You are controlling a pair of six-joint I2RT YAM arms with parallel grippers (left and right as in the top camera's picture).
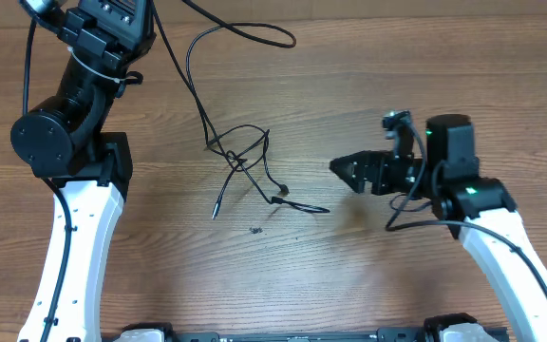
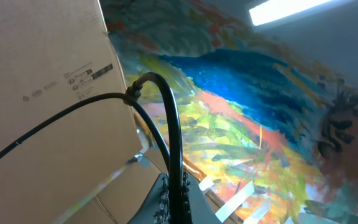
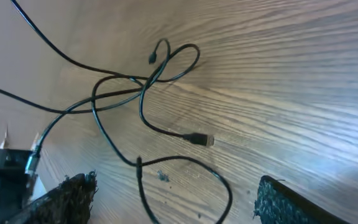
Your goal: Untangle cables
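At the left of the brown wood-grain desk (image 1: pixel 349 285), the white-and-black left arm (image 1: pixel 65 190) rose towards the far edge. Its left end effector (image 1: pixel 112 28) sat by the top of the overhead view, shut, and I cannot tell whether it was holding anything. The left wrist camera pointed away from the desk. It showed a tan cardboard box (image 2: pixel 42 93), a brightly painted blue, yellow and orange surface (image 2: pixel 241 124), and a thick black wire (image 2: pixel 173 124) arching up from the bottom edge. Near the middle of the desk lay the thin black cables (image 1: pixel 245 157), crossed over one another in loose loops. One long strand ran up from the knot to the far edge beside the left arm. Below the knot, one small plug end (image 1: pixel 215 211) pointed towards the near edge and another (image 1: pixel 281 198) lay just right of it, with a short tail trailing rightward. The right wrist view showed the same cables (image 3: pixel 142 93) and a black plug (image 3: pixel 201 139) flat on the wood. To the right, apart from the tangle, the right end effector (image 1: pixel 342 169) pointed left at the cables. Its dark textured fingers (image 3: pixel 73 196) were spread wide and held nothing.
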